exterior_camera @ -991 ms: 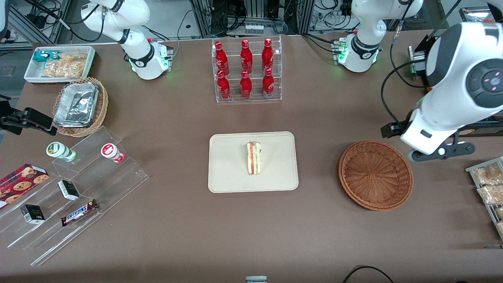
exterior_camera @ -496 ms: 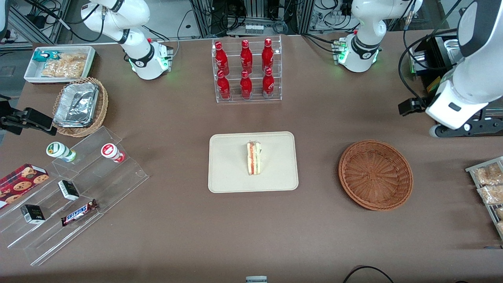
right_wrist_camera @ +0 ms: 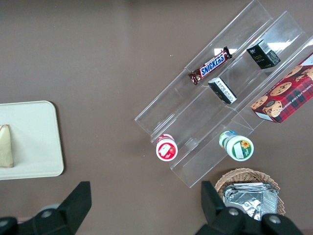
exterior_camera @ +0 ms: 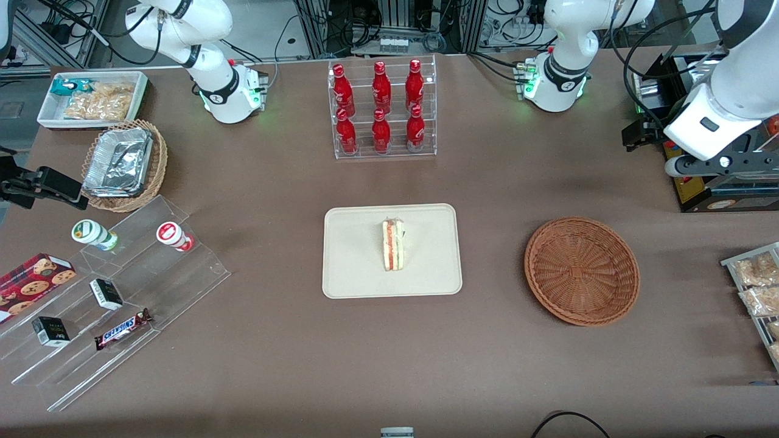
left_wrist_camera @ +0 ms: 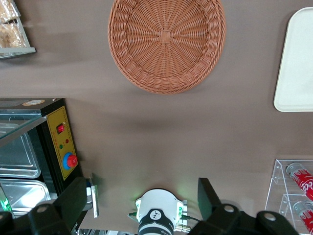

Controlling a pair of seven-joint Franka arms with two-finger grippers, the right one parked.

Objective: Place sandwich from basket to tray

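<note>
brown tabletop all round – the sandwich stands on its edge mid-tray, the basket sits bare toward the working arm's end. farther off and raised, the gripper hangs over the table beside the oven – fingers spread wide, holding nothing.

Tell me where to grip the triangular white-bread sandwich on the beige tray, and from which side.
Grip the triangular white-bread sandwich across its two flat bread faces, coming from above; it stands on edge on the beige rectangular tray, filling layers facing up. The open gripper is high, away from it.
</note>
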